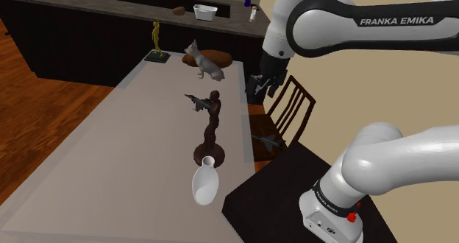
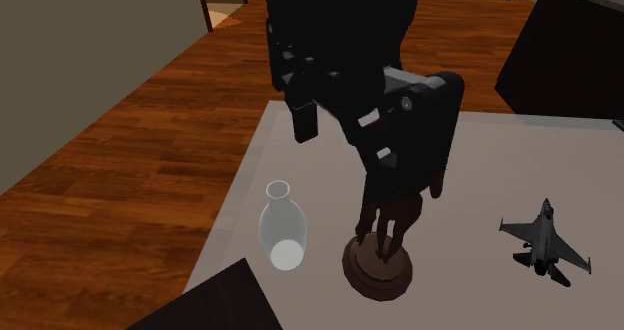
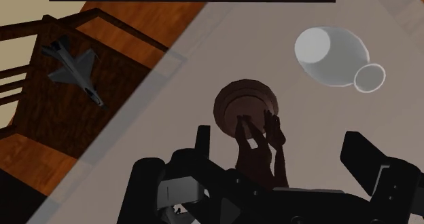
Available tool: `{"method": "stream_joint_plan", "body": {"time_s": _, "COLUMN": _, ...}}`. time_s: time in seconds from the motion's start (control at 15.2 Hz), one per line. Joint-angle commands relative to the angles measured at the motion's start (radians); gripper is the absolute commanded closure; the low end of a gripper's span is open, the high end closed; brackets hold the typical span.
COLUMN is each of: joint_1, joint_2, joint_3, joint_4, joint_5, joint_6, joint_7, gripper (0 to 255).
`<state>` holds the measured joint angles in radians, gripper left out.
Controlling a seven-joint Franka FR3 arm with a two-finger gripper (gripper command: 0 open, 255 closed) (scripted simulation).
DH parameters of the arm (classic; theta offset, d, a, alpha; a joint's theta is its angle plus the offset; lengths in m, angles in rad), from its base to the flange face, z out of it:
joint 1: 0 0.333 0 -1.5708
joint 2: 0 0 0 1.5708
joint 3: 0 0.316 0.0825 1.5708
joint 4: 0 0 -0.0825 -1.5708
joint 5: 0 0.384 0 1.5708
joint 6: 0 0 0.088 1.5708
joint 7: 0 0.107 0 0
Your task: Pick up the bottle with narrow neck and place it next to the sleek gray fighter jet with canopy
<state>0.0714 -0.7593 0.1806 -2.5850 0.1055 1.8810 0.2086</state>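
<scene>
Plainly, we see the gripper (image 1: pixel 259 85) hanging high over the table (image 1: pixel 110 153), its fingers (image 3: pixel 367 163) apart and clasping nothing. Seen along the hand, the statue (image 3: pixel 248 114) sits roughly under the gap between them, untouched. The bottle (image 1: pixel 205 182) stands at the table's near end, just beside the statue's round base but apart from it. In the shoulder view it lies nearer and left of the gripper. We judge it upright, its long axis vertical and its narrow neck and open mouth on top. From the gripper it is off to one side, past the statue, so we judge the move is a shift toward the near end, then a descent clear of the tall statue. One jet (image 2: pixel 545 240) lies on the table beyond the statue, and a second jet (image 3: pixel 71 70) lies on the chair (image 1: pixel 290 105). We cannot tell which is meant.
</scene>
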Motion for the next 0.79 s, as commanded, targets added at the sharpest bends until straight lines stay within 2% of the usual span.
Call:
{"method": "stream_joint_plan", "body": {"time_s": 0.0, "joint_1": 0.015, "joint_2": 0.032, "joint_3": 0.041, "joint_4": -0.023, "joint_5": 0.023, "joint_6": 0.059, "joint_7": 0.040, "gripper": 0}}
{"method": "stream_joint_plan", "body": {"time_s": 0.4, "joint_1": 0.052, "joint_2": 0.153, "joint_3": 0.161, "joint_4": -0.085, "joint_5": 0.076, "joint_6": 0.248, "joint_7": 0.150, "gripper": 0}}
{"method": "stream_joint_plan", "body": {"time_s": 0.73, "joint_1": 0.062, "joint_2": 0.305, "joint_3": 0.270, "joint_4": -0.095, "joint_5": 0.089, "joint_6": 0.416, "joint_7": 0.256, "gripper": 0}}
